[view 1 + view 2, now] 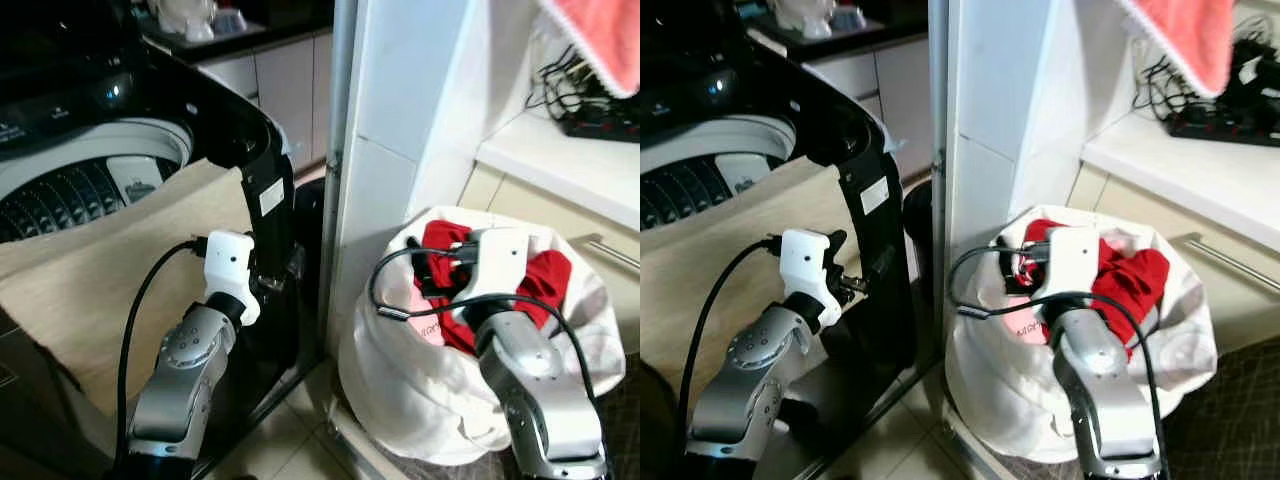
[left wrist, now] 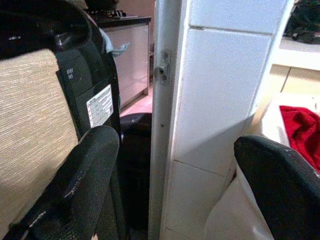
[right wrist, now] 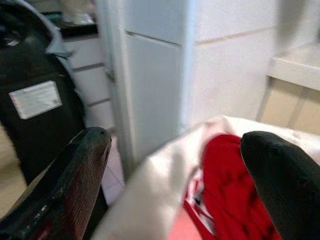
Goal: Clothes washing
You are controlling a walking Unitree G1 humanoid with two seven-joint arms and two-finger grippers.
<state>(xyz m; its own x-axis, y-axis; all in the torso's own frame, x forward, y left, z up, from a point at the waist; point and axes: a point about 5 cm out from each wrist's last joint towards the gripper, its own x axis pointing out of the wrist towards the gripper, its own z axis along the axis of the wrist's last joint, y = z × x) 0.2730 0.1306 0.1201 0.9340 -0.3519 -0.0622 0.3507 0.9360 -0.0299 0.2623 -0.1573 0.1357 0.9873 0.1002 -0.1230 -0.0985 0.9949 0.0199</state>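
A top-loading washing machine stands at the left with its black lid raised. A beige cloth is draped over its front. At the right, a white laundry bag on the floor holds red clothes. My left gripper is open and empty, held up beside the washer's front corner and facing the white pillar. My right gripper is also open and empty. It hovers just over the bag's near rim, with the red garment right ahead of its fingers.
A white tiled pillar with a metal edge separates the washer from the bag. A counter at the right carries a power strip and cables. A pink towel hangs above it. Cabinets stand behind the washer.
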